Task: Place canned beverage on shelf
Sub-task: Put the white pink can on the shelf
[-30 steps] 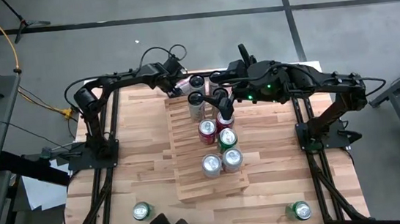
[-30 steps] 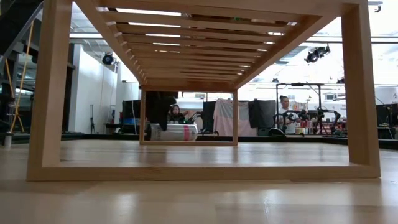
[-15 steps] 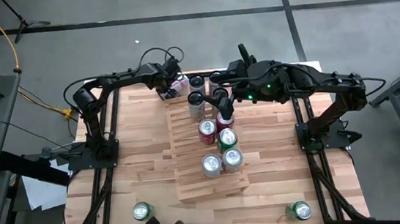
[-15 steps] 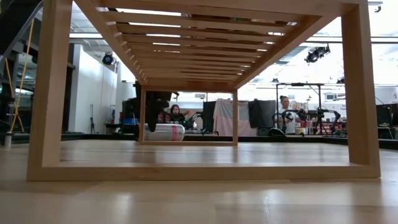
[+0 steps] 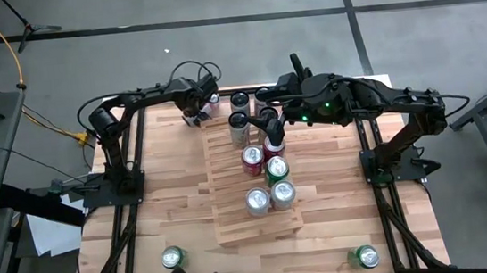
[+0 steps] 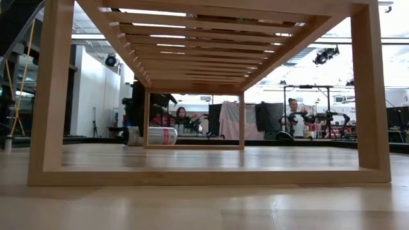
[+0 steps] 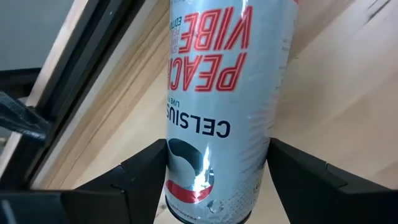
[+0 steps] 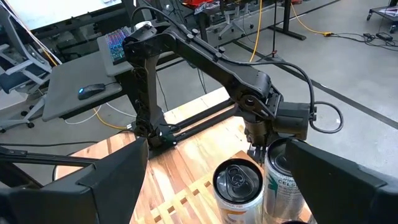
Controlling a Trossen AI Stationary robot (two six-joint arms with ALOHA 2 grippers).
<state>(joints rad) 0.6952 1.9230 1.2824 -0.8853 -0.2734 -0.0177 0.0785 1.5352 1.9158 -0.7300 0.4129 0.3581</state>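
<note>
Two loose cans: one green-topped can [image 5: 173, 256] near the left front of the tabletop [image 5: 168, 188], another green can [image 5: 363, 256] near the right front, both well apart from the shelf.
Shelf: the pale slatted shelf [image 5: 233, 218] lies mid-tabletop, running from near to far.
Cans on shelf: two silver-topped cans [image 5: 270, 197] side by side, then a green can [image 5: 277, 167] and a red can [image 5: 252, 159] farther back, with more cans [image 5: 240, 128] at the far end.
Right hand: the right hand [image 5: 264, 121] hovers over the far-end cans, fingers spread wide, gripping nothing.
Left hand: the left hand [image 5: 195, 114] sits at the far left of the shelf, just off its edge, closed around the white Celsius can [image 7: 214, 99].
Held can: in the low view it lies on its side [image 6: 153, 135], down at the tabletop.
Background: a person [image 6: 293, 110] beyond the tabletop.
</note>
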